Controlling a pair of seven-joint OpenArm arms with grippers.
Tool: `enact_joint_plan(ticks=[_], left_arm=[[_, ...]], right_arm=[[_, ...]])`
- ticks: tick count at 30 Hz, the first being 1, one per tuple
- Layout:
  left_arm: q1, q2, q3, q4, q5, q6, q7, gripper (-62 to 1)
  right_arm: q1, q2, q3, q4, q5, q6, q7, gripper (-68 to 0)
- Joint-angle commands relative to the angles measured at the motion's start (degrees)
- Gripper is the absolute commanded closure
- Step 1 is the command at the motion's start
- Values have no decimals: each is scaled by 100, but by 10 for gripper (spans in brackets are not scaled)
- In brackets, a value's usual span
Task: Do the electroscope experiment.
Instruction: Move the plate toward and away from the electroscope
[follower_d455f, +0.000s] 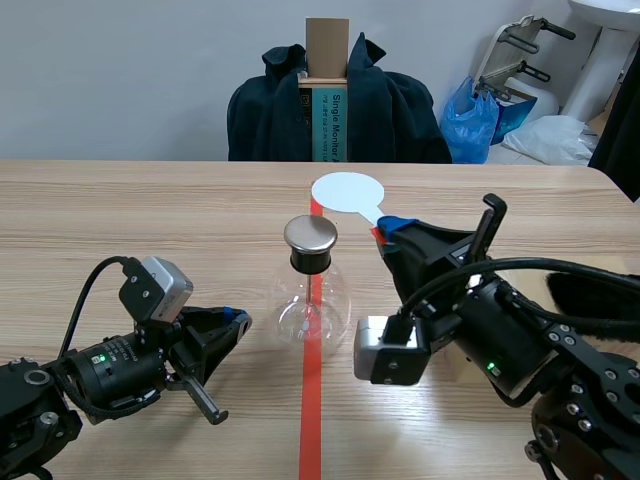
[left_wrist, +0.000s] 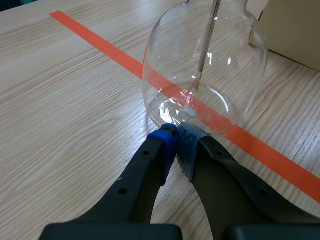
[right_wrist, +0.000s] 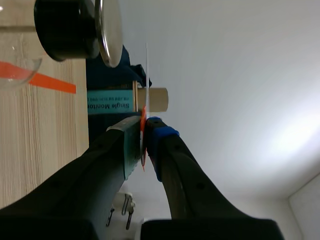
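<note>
the electroscope (follower_d455f: 312, 300), a round clear glass flask, stands in the middle of the desk (follower_d455f: 150, 210), right on the orange-red tape line (follower_d455f: 311, 420). the line likely marks its set spot between the two arms. a black stopper (follower_d455f: 310, 260) plugs its neck and carries a flat metal cap (follower_d455f: 311, 234). the left wrist view shows a thin rod (left_wrist: 206, 45) hanging down inside the glass; its lower end is plain to see.

the right tool (follower_d455f: 385, 232) is clamped on the red handle end of a white paddle (follower_d455f: 347, 191), a thin sheet with a round head. the paddle is held up off the desk, just far and right of the metal cap, not touching it. gripping it by the handle leaves the broad head free to be brought to the cap. i judge that to be the point of the experiment: a charged sheet near the cap should stir whatever hangs at the rod's end. in the right wrist view the paddle shows edge-on between the pads, with the cap ahead of the tool and off to one side.

the left tool (follower_d455f: 235, 320) lies low on the near left, its fingers pressed together on nothing, tips just beside the foot of the flask. i cannot tell whether they touch the glass. that spot would suit steadying the light flask, or giving the wrist camera a close look at the rod.
</note>
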Motion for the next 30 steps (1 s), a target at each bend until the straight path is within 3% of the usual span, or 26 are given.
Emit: enact_joint_plan(ticks=[1, 8, 12, 30], left_arm=[[-31, -15, -42, 94, -35, -9, -83, -30], [-31, -15, -42, 94, -35, -9, -83, -30], [-31, -15, -42, 94, -35, -9, -85, -30], [-31, -15, -42, 94, -35, -9, -85, -30]], right_arm=[[66, 46, 81, 127, 59, -63, -146, -7], [52, 46, 81, 127, 59, -63, -776, -7], [17, 76, 81, 127, 57, -35, -835, -7], [-44, 107, 81, 127, -229, -66, 428, -7]])
